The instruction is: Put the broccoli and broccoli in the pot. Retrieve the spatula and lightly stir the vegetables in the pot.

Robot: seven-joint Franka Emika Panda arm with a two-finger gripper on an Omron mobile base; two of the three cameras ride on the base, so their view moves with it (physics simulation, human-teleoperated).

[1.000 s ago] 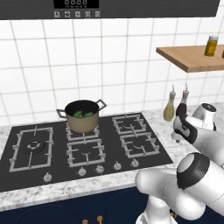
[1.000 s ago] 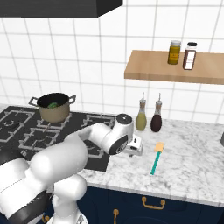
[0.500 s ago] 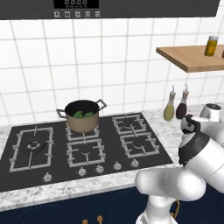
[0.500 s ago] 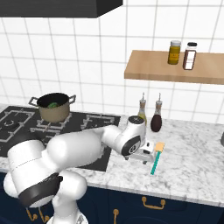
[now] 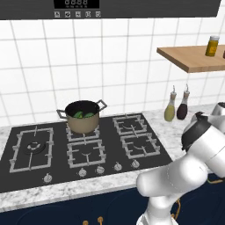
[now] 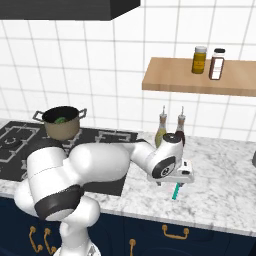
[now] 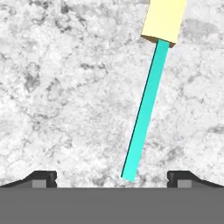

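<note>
The tool (image 7: 112,177) hung over the marble counter (image 7: 65,87) with its fingers spread wide, gripping nothing. The spatula (image 7: 146,105) lay flat between them, its handle end nearest, its yellow blade farthest ahead.

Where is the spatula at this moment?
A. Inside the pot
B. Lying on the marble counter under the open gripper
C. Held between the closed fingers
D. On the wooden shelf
B: in the hand view the spatula lies flat on the counter, with the gripper open above its handle end and neither fingertip touching it.
</note>
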